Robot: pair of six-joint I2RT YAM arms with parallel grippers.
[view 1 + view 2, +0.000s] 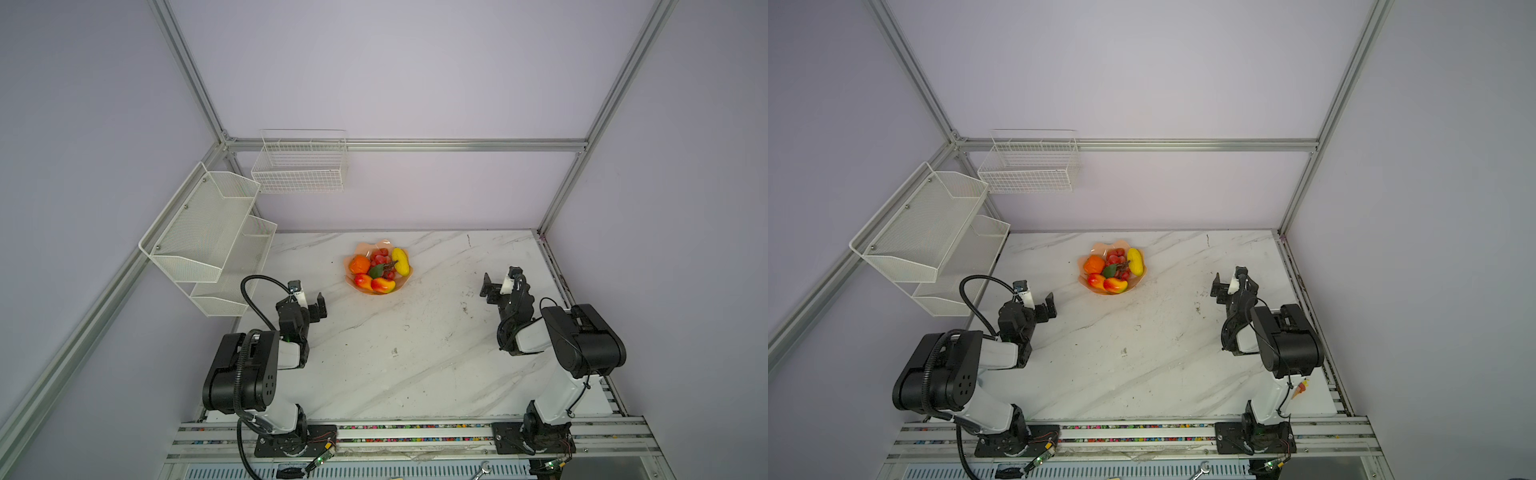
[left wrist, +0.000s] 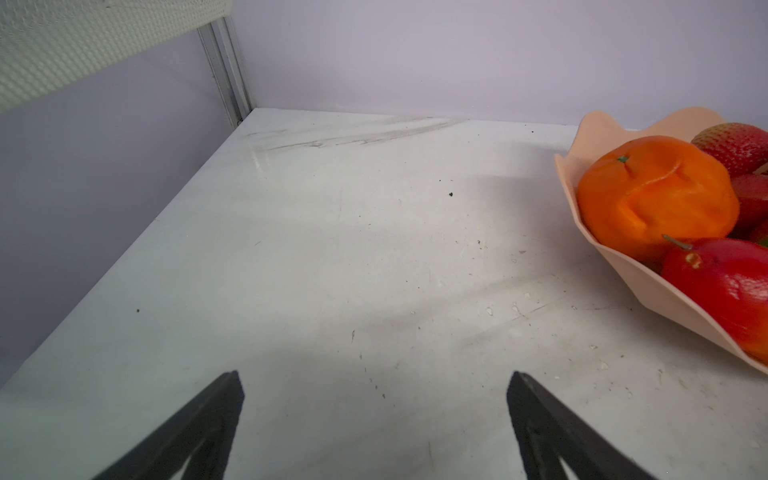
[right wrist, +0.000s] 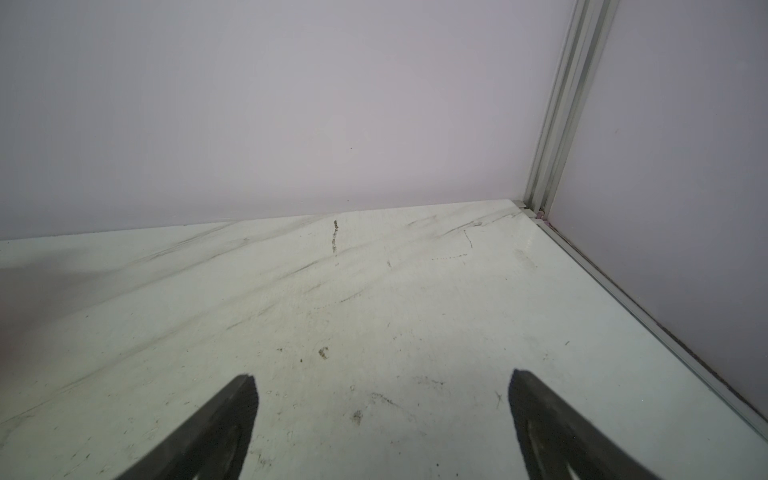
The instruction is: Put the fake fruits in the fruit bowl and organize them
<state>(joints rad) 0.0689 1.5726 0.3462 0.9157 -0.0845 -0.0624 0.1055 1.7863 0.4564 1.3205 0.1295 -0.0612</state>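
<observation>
In both top views the peach-pink fruit bowl [image 1: 365, 246] [image 1: 1100, 247] sits at the back middle of the marble table. It holds the fake fruits: an orange [image 1: 360, 264] [image 1: 1094, 264], two red-to-yellow mangoes [image 1: 363, 281] [image 1: 383, 285], an oblong yellow fruit [image 1: 400, 262] [image 1: 1135, 262] and a red berry cluster [image 1: 380, 259] with a green leaf. My left gripper [image 1: 307, 293] [image 2: 376, 382] hovers open and empty, in front of the bowl and to its left. The left wrist view shows the orange [image 2: 656, 195], a mango [image 2: 727, 291] and the bowl wall [image 2: 665, 291]. My right gripper [image 1: 500, 278] [image 3: 382, 382] is open and empty over bare table, far right of the bowl.
White wire baskets [image 1: 208, 232] [image 1: 301, 166] hang on the left and back walls above the table's back left corner. A small ice-cream cone toy [image 1: 1301, 386] lies by the right arm's base. Aluminium frame rails [image 3: 665, 320] edge the table.
</observation>
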